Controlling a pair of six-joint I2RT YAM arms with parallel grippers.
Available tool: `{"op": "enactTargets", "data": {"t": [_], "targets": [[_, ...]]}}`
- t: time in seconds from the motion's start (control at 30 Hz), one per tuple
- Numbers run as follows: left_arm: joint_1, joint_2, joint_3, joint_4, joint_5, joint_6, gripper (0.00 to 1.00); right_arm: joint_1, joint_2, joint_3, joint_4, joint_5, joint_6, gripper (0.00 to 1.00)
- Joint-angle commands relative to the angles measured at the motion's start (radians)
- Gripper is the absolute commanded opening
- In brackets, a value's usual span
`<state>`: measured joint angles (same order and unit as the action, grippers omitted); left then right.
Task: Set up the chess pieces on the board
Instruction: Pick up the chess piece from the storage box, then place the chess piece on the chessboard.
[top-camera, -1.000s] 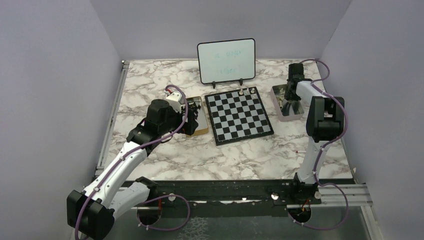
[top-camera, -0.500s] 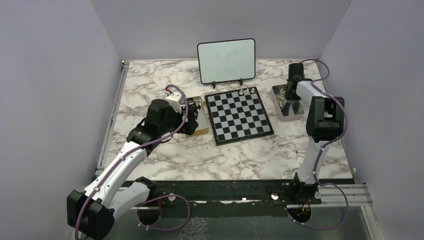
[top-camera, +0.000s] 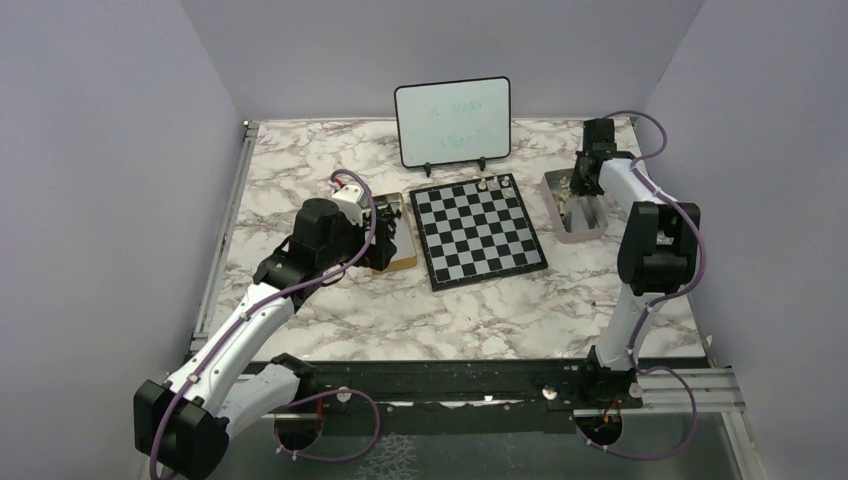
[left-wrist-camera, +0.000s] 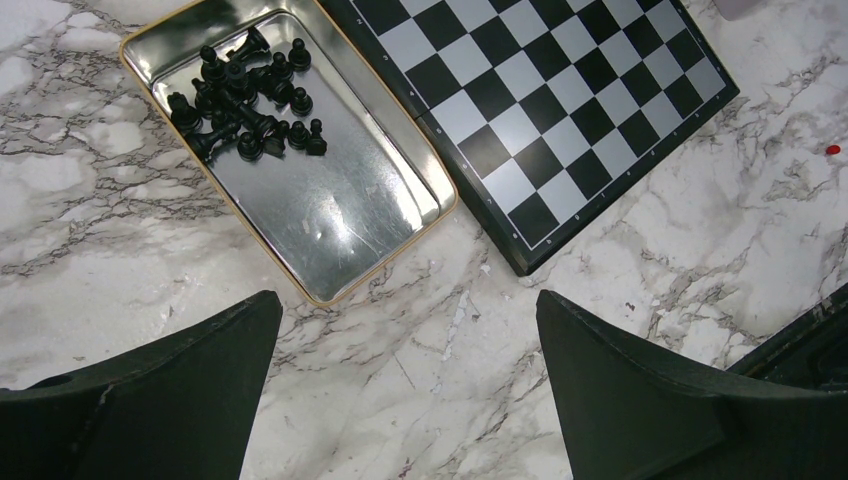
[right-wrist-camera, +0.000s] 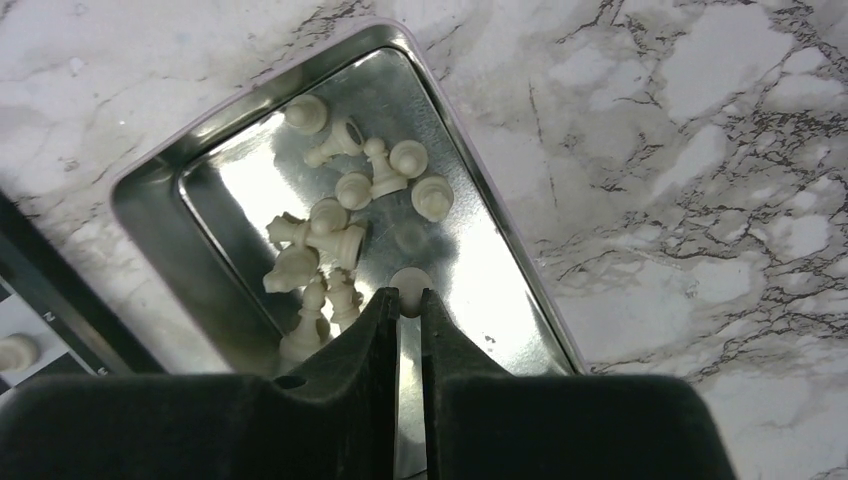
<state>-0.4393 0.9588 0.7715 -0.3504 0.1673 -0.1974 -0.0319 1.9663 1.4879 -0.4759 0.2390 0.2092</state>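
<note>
Soft even light; glare on metal tray (right-wrist-camera: 232, 175); shadows faint.

On the table (top-camera: 400, 310): chessboard (top-camera: 478, 232) at the middle, whiteboard (top-camera: 452, 120) standing behind it. Just beside the board's left edge, left tray (left-wrist-camera: 340, 215), chessmen (left-wrist-camera: 245, 95) heaped at one end. Right of the board, apart, right tray (right-wrist-camera: 480, 290) holding further chessmen (right-wrist-camera: 340, 235). Three pieces (top-camera: 487, 184) on the board's far row.

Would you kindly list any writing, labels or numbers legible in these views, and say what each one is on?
whiteboard: two lines of faint greenish handwriting, too pale and blurred to read.
board: a tiny pale mark on its black border, seen in the right wrist view, too small to read.
No other text, brand or number shows in any view.
</note>
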Motion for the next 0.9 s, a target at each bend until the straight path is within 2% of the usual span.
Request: {"op": "enactTargets", "data": {"t": [0.0, 0.47, 0.87], "targets": [[-0.004, -0.009, 0.0, 0.004, 0.01, 0.007, 0.99, 0.017, -0.067, 0.025, -0.049, -0.068, 0.023, 0.13], [-0.004, -0.019, -0.001, 0.004, 0.012, 0.005, 0.99, 0.184, -0.136, 0.086, -0.097, -0.129, 0.064, 0.14], [-0.004, -0.019, -0.001, 0.004, 0.009, 0.007, 0.99, 0.358, -0.039, 0.137, -0.098, -0.102, 0.103, 0.14]]}}
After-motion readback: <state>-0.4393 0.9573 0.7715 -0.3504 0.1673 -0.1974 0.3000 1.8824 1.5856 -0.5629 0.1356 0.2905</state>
